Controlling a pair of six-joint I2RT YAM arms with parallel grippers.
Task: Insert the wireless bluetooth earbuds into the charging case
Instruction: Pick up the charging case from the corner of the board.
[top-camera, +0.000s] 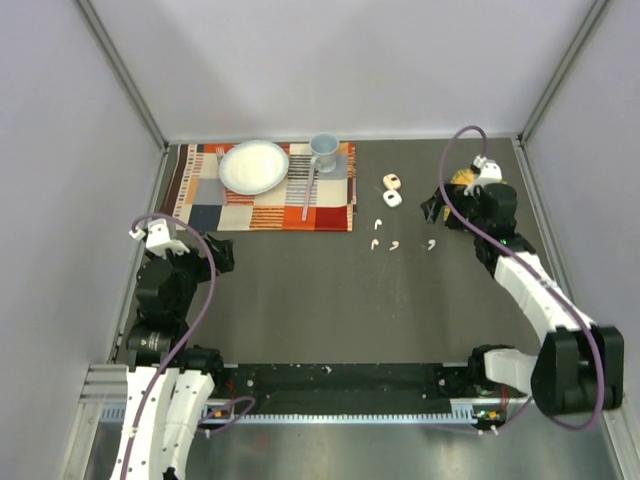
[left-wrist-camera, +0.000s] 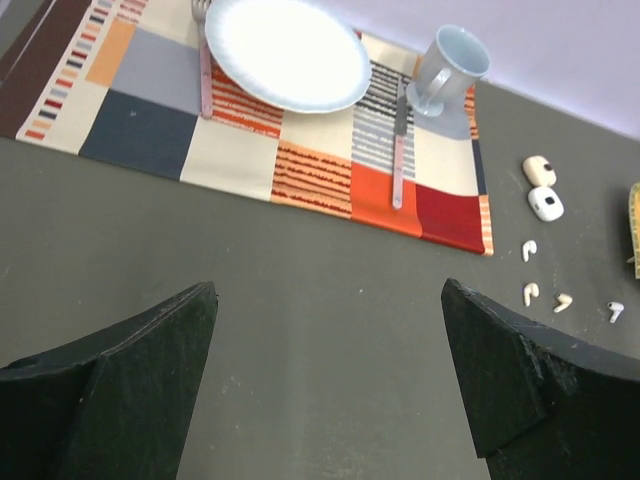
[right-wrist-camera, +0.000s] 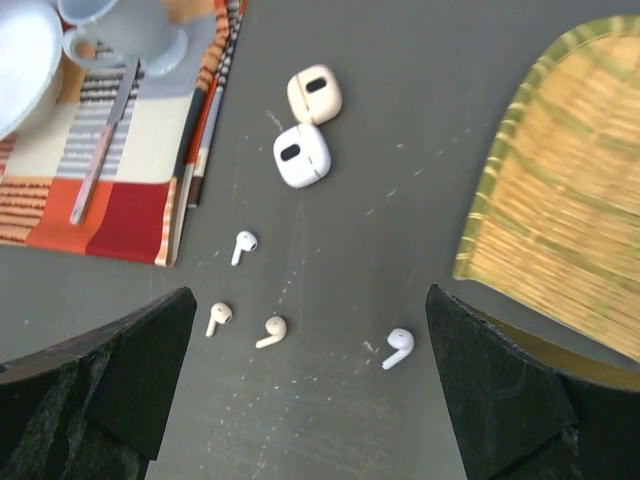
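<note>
Several tiny earbuds lie loose on the dark table: two white ones (right-wrist-camera: 397, 347) (right-wrist-camera: 243, 244) and two cream ones (right-wrist-camera: 271, 331) (right-wrist-camera: 217, 317). Beyond them sit a white charging case (right-wrist-camera: 301, 155) and a cream case (right-wrist-camera: 314, 94), side by side. In the top view the buds (top-camera: 394, 243) lie just below the cases (top-camera: 392, 190). My right gripper (right-wrist-camera: 305, 385) is open and empty, hovering above the buds. My left gripper (left-wrist-camera: 330, 375) is open and empty over bare table at the left, far from the buds (left-wrist-camera: 529, 249).
A patchwork placemat (top-camera: 262, 205) at the back holds a white plate (top-camera: 254, 165), a grey cup (top-camera: 323, 150) and cutlery. A woven straw tray (right-wrist-camera: 565, 190) lies right of the buds, partly under my right arm. Grey walls enclose the table.
</note>
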